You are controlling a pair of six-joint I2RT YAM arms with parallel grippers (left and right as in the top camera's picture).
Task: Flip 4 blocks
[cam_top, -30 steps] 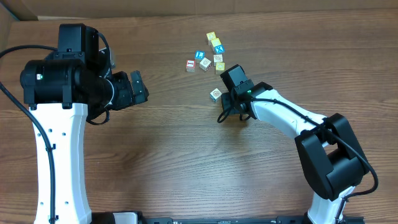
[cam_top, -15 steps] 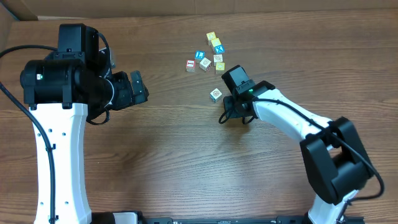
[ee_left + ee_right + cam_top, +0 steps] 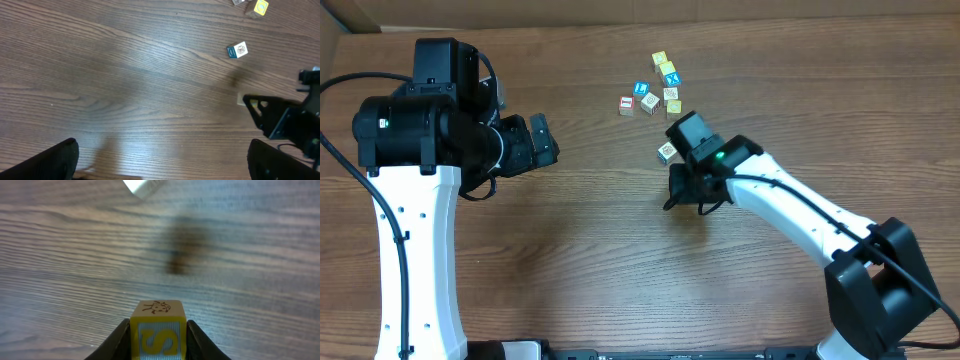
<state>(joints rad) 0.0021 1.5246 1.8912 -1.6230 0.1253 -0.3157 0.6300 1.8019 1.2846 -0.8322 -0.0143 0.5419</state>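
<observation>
1. Blocks are seen clustered at the far side of the wooden table.
2. A lone block lies apart from them, just beside the right arm.
3. A yellow-edged block marked S is clamped between the narrowed fingers of the right gripper.
4. The left gripper is spread wide with nothing in it, well apart from the cluster.

table: wood-grain | blue X cube: far side | yellow cube: just beside it, farther back
</observation>
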